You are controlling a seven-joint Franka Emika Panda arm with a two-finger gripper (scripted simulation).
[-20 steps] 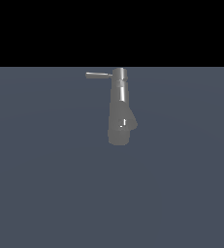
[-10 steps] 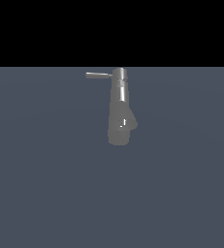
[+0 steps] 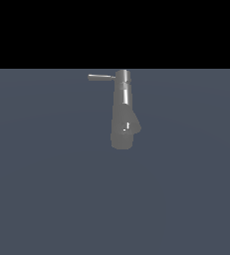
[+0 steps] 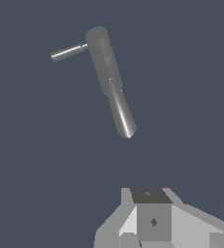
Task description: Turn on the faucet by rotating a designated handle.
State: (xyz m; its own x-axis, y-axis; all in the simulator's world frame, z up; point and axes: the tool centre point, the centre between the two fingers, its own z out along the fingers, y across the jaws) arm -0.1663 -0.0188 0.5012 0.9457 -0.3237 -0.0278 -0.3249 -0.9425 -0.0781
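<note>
The faucet (image 3: 123, 107) is a grey metallic upright column on a darker rounded base, standing on the flat blue-grey surface. The handle (image 3: 101, 77), a thin light-grey rod, sticks out level from the column's top toward the exterior view's left. In the wrist view the faucet (image 4: 107, 68) is seen from above, with the handle (image 4: 68, 52) jutting from its top end. My gripper (image 4: 151, 194) shows only as grey and white blocks at the frame's edge. It sits well apart from the faucet and touches nothing, and its finger gap is not visible. The exterior view does not show the gripper.
A flat blue-grey ground (image 3: 47, 189) spreads around the faucet, meeting a black background along a straight line behind it. Nothing else stands in either view.
</note>
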